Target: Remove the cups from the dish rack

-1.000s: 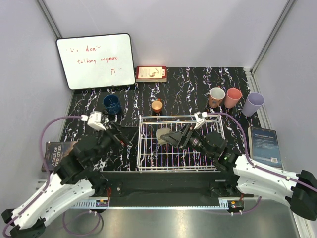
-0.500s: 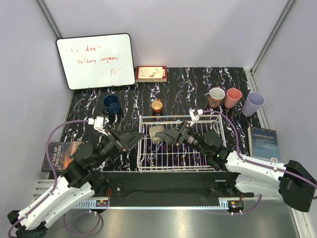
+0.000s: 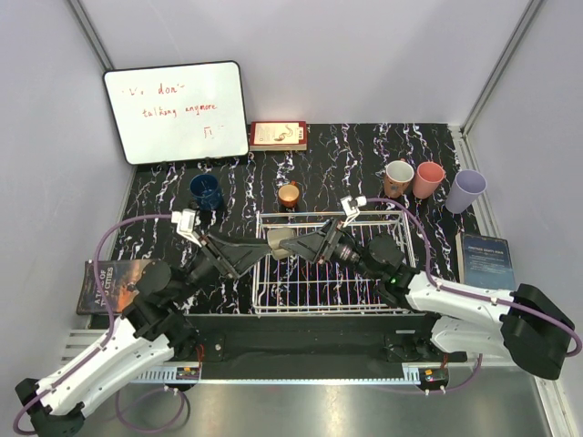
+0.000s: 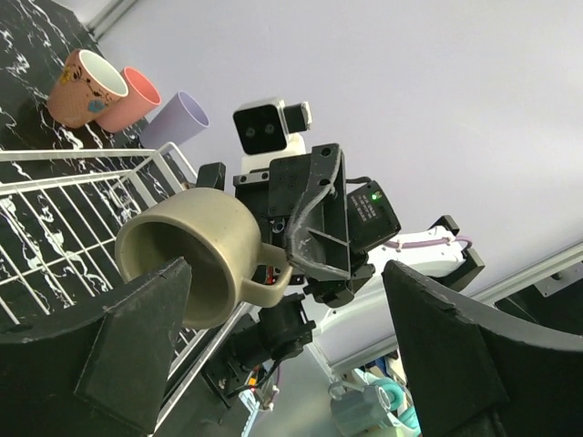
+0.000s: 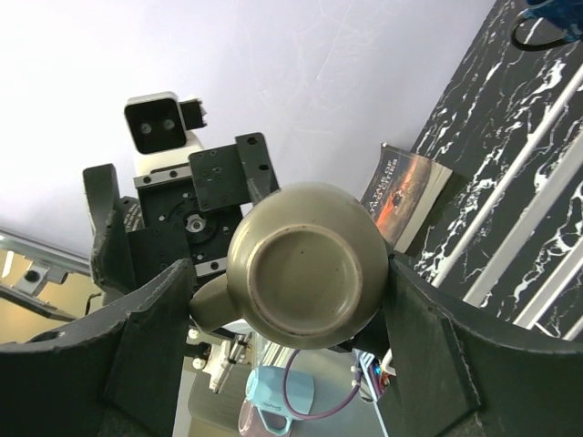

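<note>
Right tool [image 3: 302,247] is closed on the beige mug [image 3: 281,243], one finger [image 5: 146,355] on each side of the body. The mug is up in the air over the left back part of the dish rack [image 3: 314,296], tipped on its side: base toward the right wrist camera, mouth toward the left arm, handle low on one side. Left tool [image 3: 261,248] is spread wide, level with the mug and just beside its mouth. In the left wrist view one of its fingers [image 4: 137,355] overlaps the lower rim (contact or not, cannot tell). The other five cups stand upright on the black marbled table [image 3: 346,150], outside the rack. The dark blue mug [image 3: 207,190] is back left, and the orange cup [image 3: 289,194] is just behind the rack's back rail. The brown mug with white inside [image 3: 398,177], salmon-pink cup [image 3: 428,179] and lavender tumbler [image 3: 465,190] form a row at back right; the first two look touching, with the tumbler just beside. A whiteboard [image 3: 176,111] with red writing leans at the back wall, with a red book [image 3: 278,136] beside it. A dark book [image 3: 111,284] lies left of the rack and a blue book [image 3: 485,264] right of it.
</note>
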Controlling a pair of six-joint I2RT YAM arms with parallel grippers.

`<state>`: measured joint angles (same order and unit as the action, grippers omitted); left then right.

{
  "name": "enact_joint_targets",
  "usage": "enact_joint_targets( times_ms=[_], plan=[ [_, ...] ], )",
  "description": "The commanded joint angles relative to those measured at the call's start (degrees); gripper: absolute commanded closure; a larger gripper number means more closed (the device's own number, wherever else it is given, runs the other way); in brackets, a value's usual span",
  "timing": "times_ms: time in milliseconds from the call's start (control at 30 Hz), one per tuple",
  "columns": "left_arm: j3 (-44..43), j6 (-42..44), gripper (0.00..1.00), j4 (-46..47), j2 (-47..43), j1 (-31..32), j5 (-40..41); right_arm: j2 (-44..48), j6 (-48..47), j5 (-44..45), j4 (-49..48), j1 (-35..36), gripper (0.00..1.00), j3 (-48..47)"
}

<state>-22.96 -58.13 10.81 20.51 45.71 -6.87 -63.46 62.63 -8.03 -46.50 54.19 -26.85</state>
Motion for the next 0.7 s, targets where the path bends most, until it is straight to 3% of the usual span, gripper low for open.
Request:
enact_joint_targets(
  times_ms=[0,200,367,667],
  plan=[
    [0.2,-0.7,0.1,6.7,1.6,0.3,-2.4,-0.4,0.8,-2.7,-7.2,-0.2,1.0,-3.7],
    [0.4,-1.2,0.11,8.7,3.9,0.3,-3.1,-0.8,0.8,-4.0,-7.2,-0.2,1.0,-3.7],
    [0.8,-1.4,0.24,10.2,5.1,0.3,-3.9,-0.8,1.5,-4.4,-8.1,-0.2,1.0,-2.9],
    [3.2,-2.0,0.37,12.1,5.6,0.3,-4.7,-0.9,1.3,-5.5,-8.0,-0.2,1.0,-3.7]
  ],
)
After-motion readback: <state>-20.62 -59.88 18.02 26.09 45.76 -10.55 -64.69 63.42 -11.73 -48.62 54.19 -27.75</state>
